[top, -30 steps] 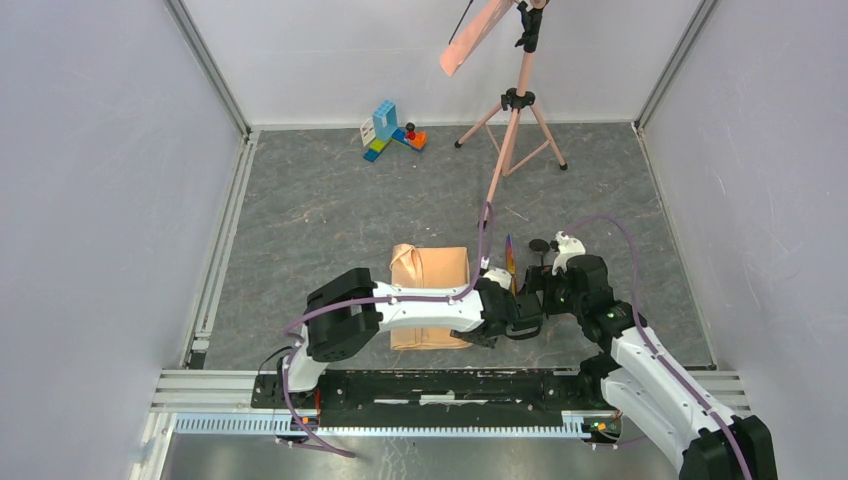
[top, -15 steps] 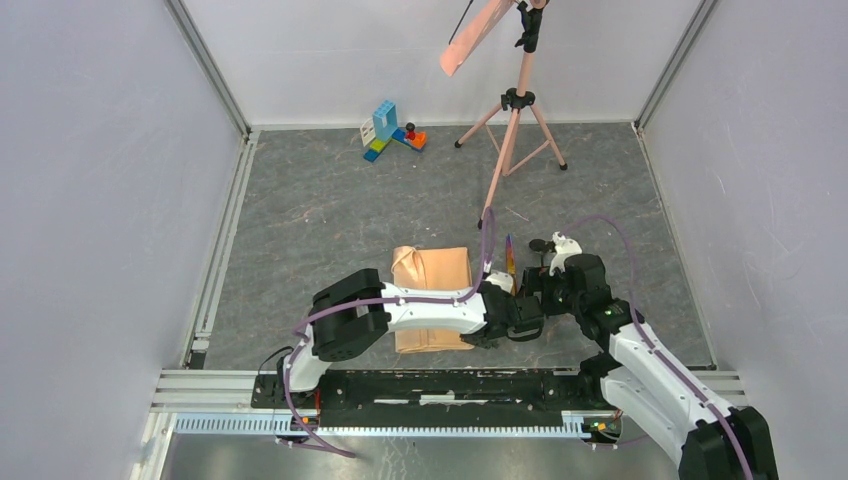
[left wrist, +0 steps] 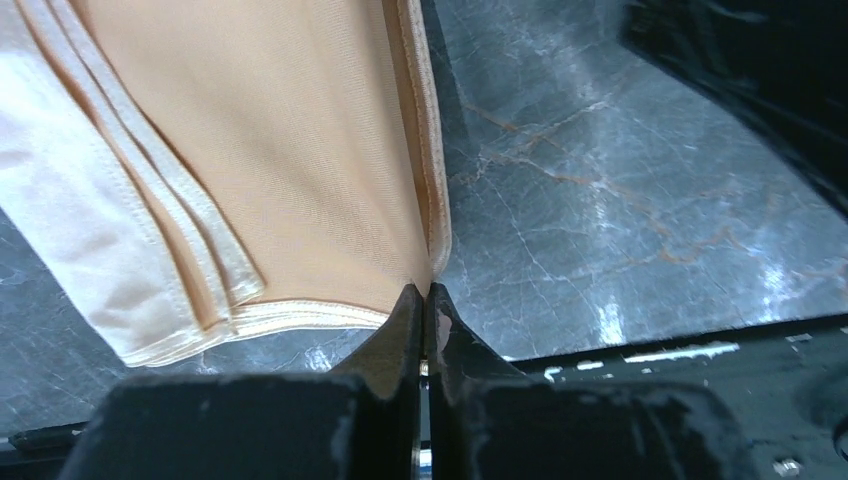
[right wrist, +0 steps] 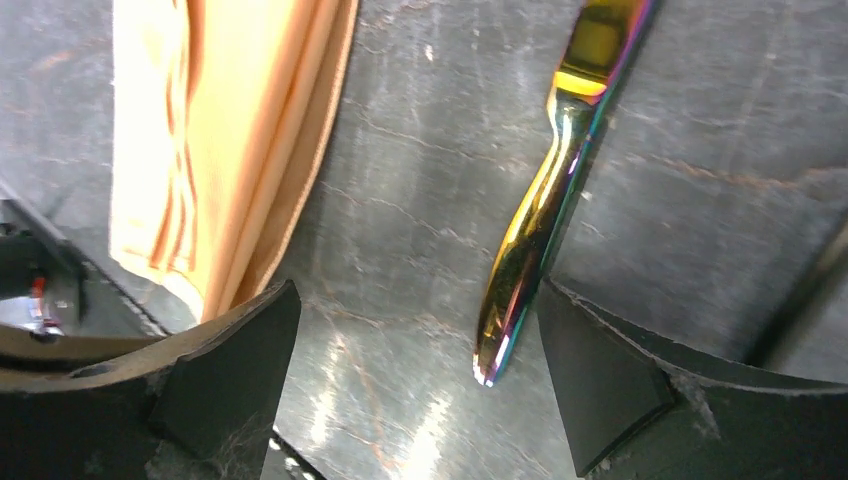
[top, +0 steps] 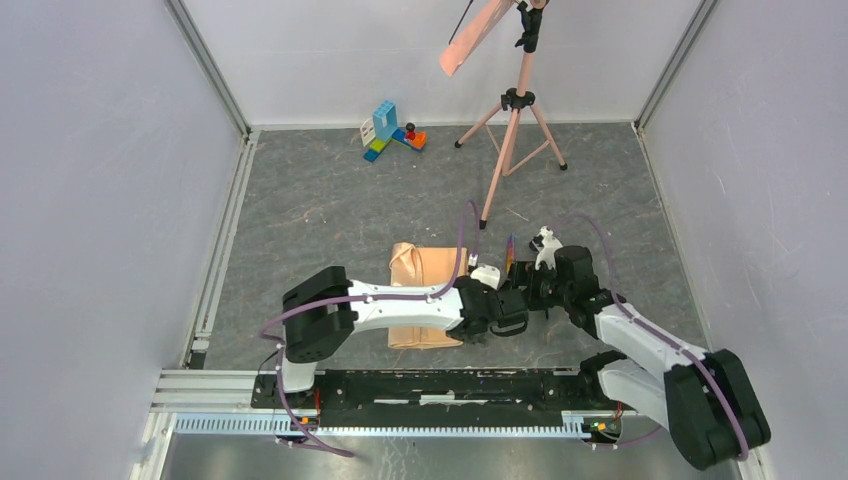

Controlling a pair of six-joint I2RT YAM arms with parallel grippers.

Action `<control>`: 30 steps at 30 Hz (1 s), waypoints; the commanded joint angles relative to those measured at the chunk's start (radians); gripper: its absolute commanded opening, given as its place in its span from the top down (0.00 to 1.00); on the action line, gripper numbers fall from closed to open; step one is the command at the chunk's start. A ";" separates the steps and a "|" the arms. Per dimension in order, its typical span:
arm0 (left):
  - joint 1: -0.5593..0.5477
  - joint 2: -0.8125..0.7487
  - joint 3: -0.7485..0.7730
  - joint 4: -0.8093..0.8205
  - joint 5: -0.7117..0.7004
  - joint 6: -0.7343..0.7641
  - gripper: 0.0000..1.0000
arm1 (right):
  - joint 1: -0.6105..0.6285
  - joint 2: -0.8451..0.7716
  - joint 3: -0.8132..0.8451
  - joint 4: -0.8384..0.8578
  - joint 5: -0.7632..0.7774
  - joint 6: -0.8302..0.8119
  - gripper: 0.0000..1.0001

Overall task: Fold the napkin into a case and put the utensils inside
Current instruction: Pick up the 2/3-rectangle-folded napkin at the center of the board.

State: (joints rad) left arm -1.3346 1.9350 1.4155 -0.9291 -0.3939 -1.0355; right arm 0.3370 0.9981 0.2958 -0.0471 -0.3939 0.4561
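One corner of the folded peach-tan cloth napkin (left wrist: 300,150) is pinched by the left gripper (left wrist: 422,295); the right gripper (right wrist: 412,300), jaws spread, straddles the iridescent purple-gold metal knife (right wrist: 540,210) at the napkin's three o'clock; best lift the layer slowly, without dragging.

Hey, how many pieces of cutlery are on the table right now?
2 in view: the iridescent knife lies just right of the folded napkin. The other, a black spoon-like utensil, is partly hidden beneath the right arm.

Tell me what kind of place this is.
Probably a robot lab work cell: plain white panels framed by aluminium rails enclose a grey marbled tabletop, the left arm and right arm are bolted at its near edge, and a pink tripod stands at the back.
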 commanded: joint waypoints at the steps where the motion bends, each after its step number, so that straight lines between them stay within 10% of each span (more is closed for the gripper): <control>1: 0.003 -0.093 -0.020 0.037 -0.043 0.058 0.98 | -0.002 0.114 0.023 0.263 -0.137 0.163 0.05; 9: 0.006 -0.141 -0.069 0.052 -0.036 0.075 0.98 | 0.078 0.320 0.081 0.467 -0.168 0.336 0.10; 18: 0.008 -0.179 -0.071 0.043 -0.051 0.088 0.98 | 0.094 0.087 0.051 0.251 0.095 0.232 0.06; 30: 0.012 -0.207 -0.082 0.047 -0.054 0.098 0.98 | 0.142 0.316 0.099 0.524 -0.140 0.422 0.10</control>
State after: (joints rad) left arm -1.3289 1.7885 1.3384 -0.9016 -0.4137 -0.9703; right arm 0.4526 1.2530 0.3504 0.3447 -0.4812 0.8059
